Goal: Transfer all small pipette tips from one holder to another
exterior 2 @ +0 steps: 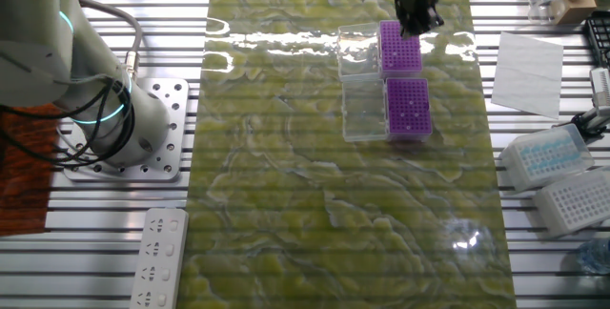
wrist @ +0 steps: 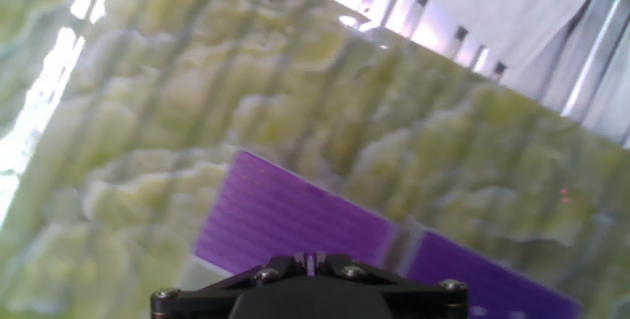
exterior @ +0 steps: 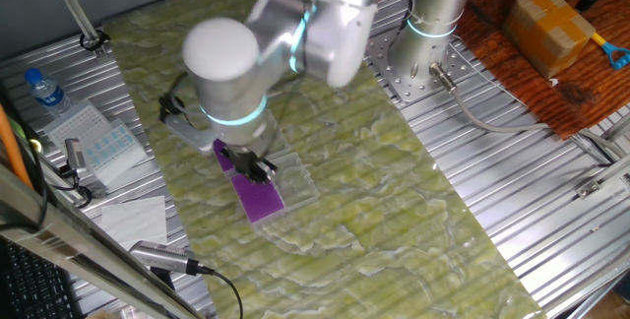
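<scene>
Two purple rack tops lie end to end on the green mat. In the other fixed view the far rack [exterior 2: 400,50] is under my gripper [exterior 2: 416,18], and the near rack [exterior 2: 408,109] shows a few faint pale dots, the small pipette tips [exterior 2: 411,111]. In one fixed view my gripper [exterior: 258,168] hangs low over the rack [exterior: 260,201], and the second rack [exterior: 224,155] is mostly hidden behind it. In the hand view the fingers [wrist: 301,259] stand almost together with a thin pale sliver between them, above the purple rack [wrist: 285,216].
Clear plastic lids [exterior 2: 364,80] lie beside the racks. Spare tip boxes [exterior 2: 553,156] and a sheet of paper [exterior 2: 526,71] sit off the mat. A water bottle [exterior: 44,91] and a silver camera lie at the table's edge. The arm's base [exterior 2: 143,128] stands nearby.
</scene>
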### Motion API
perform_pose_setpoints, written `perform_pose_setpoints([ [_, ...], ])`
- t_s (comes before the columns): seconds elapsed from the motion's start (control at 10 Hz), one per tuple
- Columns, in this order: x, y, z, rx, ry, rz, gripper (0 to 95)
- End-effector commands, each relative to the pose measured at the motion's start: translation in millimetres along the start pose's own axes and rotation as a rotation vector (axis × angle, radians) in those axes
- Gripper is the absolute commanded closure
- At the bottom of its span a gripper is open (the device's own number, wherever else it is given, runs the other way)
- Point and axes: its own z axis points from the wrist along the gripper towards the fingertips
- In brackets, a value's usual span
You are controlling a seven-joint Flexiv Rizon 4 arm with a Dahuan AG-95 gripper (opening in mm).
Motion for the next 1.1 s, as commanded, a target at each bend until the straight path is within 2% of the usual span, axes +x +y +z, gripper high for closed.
perform_pose_setpoints([
  [0.1, -0.3, 5.6, 2.3, 0.003, -0.001, 0.014, 95.0],
  [1.1, 0.8, 4.1, 15.3, 0.014, -0.016, 0.006, 95.0],
])
